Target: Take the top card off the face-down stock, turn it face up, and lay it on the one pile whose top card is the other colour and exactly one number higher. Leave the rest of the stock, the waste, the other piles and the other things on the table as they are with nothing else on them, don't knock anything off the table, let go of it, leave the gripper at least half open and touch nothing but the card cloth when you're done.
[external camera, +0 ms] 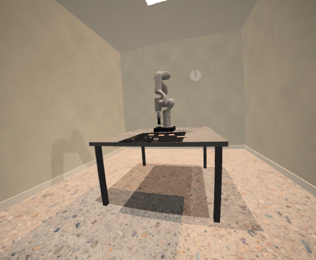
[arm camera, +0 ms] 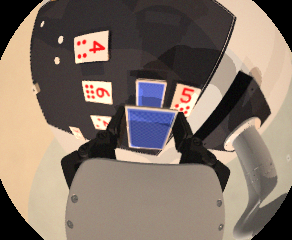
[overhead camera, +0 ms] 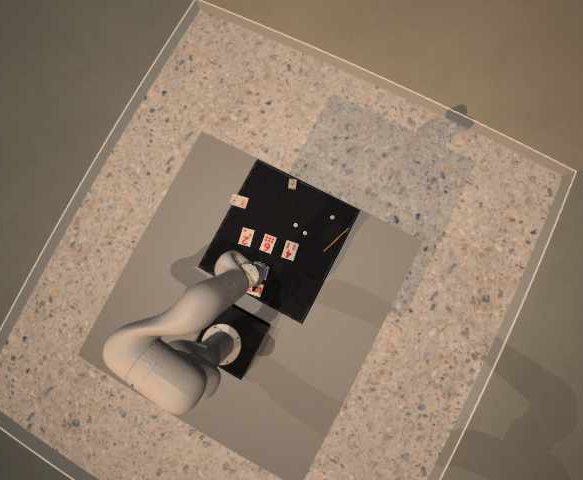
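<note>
Exterior view: beige walls enclose a speckled terrazzo floor (external camera: pixel 68 223), on which stands a dark-legged grey table (external camera: pixel 208 138). A black square card cloth (overhead camera: pixel 301 206) lies on the table. Above the cloth's edge nearest the arm's base, the dark two-finger gripper (arm camera: pixel 148 135) is clamped on a blue-backed card (arm camera: pixel 148 128), lifted over the blue-backed stock (arm camera: pixel 150 91).
</note>
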